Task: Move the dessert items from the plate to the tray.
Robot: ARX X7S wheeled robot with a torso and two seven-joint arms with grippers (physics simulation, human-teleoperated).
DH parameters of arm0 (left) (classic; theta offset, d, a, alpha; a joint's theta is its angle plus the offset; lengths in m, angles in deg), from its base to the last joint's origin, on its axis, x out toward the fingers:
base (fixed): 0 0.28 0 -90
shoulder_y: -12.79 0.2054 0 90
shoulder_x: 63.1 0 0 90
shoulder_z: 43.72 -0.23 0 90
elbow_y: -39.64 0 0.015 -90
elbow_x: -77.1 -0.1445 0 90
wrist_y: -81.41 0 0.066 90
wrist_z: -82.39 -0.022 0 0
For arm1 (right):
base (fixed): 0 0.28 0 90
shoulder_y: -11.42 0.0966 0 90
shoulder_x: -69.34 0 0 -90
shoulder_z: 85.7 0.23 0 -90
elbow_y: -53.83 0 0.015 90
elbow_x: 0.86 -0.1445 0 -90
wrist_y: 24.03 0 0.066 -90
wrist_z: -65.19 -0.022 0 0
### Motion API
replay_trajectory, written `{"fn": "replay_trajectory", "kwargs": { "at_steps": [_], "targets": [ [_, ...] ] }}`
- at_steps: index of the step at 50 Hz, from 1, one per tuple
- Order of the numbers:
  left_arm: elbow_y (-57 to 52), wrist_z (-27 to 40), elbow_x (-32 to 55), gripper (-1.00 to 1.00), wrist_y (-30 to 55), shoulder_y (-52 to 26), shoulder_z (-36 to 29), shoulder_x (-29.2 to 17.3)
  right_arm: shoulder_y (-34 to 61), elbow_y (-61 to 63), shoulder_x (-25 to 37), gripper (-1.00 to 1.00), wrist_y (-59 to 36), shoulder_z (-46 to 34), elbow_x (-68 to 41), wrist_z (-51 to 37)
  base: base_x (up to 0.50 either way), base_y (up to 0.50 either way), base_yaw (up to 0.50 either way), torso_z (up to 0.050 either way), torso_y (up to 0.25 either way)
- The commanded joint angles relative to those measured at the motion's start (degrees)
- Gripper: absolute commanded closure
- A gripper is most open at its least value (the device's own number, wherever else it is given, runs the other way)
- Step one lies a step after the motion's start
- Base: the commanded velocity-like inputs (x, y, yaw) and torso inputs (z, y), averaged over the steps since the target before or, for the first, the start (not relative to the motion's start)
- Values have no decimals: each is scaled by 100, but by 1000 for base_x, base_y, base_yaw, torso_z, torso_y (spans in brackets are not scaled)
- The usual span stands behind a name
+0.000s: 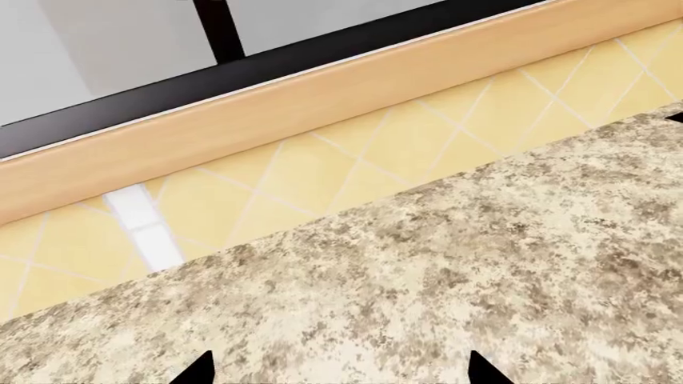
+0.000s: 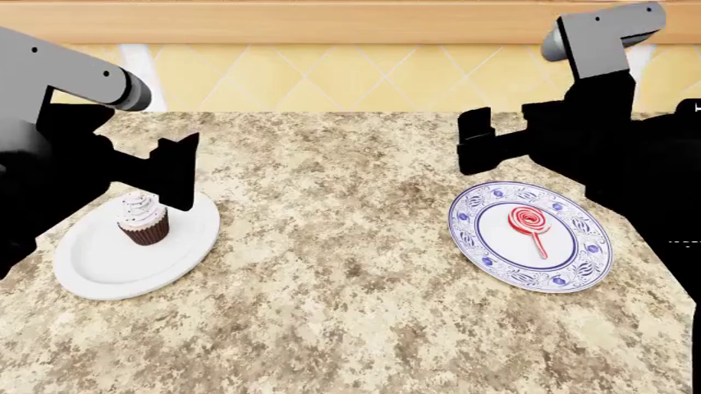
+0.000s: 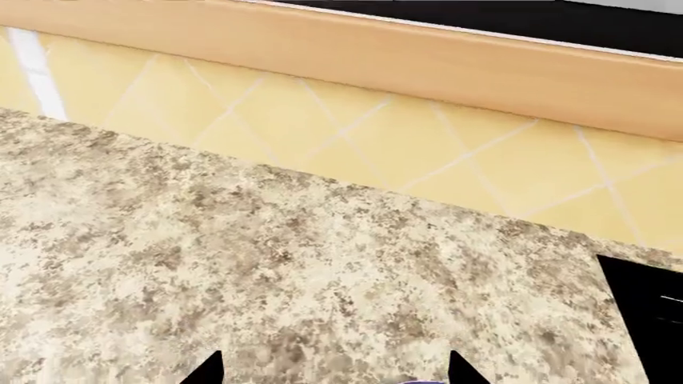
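White-frosted cupcake (image 2: 144, 217) sits on a white tray (image 2: 98, 271): light, soft-topped, best held by its wrapper. The thin lollipop (image 2: 530, 224) lies flat on a blue-patterned plate (image 2: 477, 238). Both jaws stand apart, empty. Tray visible at the left.

— What colours are on the counter?

— The countertop (image 2: 328, 312) is speckled beige and brown granite. The cupcake (image 2: 143, 217) has white frosting and a dark brown wrapper, on a plain white tray (image 2: 98, 275).

— And the other side?

— A red-and-white spiral lollipop (image 2: 530, 223) on a white plate with a blue patterned rim (image 2: 474, 240).

— Behind them?

— Yellow wall tiles (image 2: 328, 82) with pale diagonal lines, under a light wood ledge (image 2: 328, 20). The arms are grey and black.
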Motion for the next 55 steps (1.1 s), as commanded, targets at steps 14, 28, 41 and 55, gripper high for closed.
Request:
{"fn": "replay_trajectory", "kwargs": {
  "at_steps": [14, 28, 41, 55],
  "targets": [
    [-174, -559, -555, -100, -789, 485, -238, -265, 479, -2962, -169, -100, -251, -231, 400, -256, 0, 0, 0, 0, 0],
    [-144, -938, -989, -100, -1209, 620, -532, -255, 85, -2669, 103, -100, -372, -57, 190, -671, 0, 0, 0, 0, 0],
    [70, -1228, -1411, -100, -1552, 506, -805, -212, 1580, -4320, 49, -100, -758, -1436, 50, 362, 0, 0, 0, 0, 0],
    [521, -1534, -1927, -100, -1959, 442, -1194, -14, 2509, -5966, -362, -100, 260, -3328, 1384, 2533, 0, 0, 0, 0, 0]
  ]
}}
